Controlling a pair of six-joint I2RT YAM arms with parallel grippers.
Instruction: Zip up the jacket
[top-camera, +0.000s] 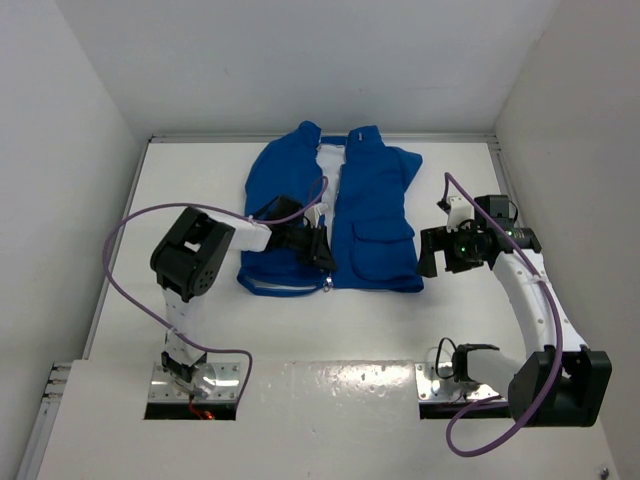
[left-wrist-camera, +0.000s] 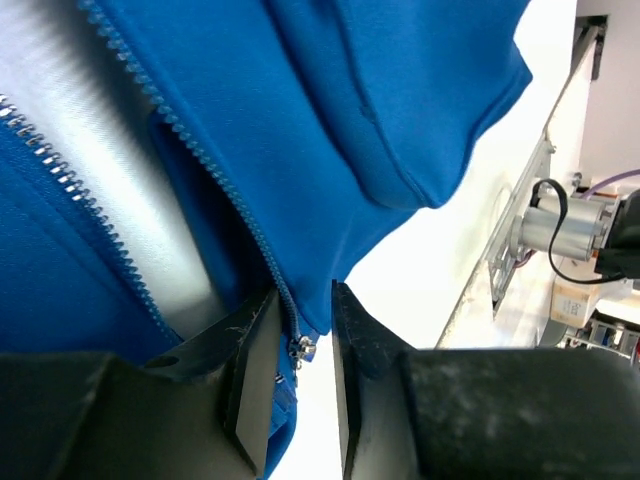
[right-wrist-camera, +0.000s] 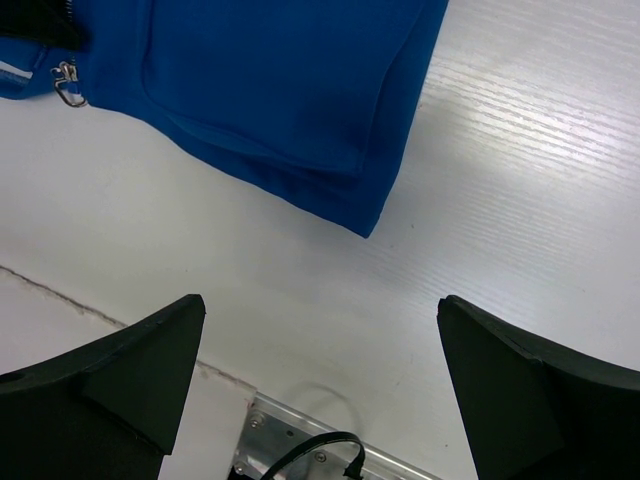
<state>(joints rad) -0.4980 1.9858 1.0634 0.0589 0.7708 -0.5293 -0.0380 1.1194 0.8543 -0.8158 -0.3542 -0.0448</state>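
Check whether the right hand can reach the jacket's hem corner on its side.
Probably yes: the right hand is open, and only bare table lies between it and that corner of the jacket.

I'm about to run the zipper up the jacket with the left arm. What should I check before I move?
1. The zipper pull sits inside the left end effector: ok.
2. Left jaws closed on the pull: not ok; they stand apart, with the table showing between them.
3. Both tooth rows joined at the pull: cannot tell; a finger hides one row.
4. The right end effector bracing the jacket: not ok; it is open and off the fabric.
5. Jacket lying flat: ok.
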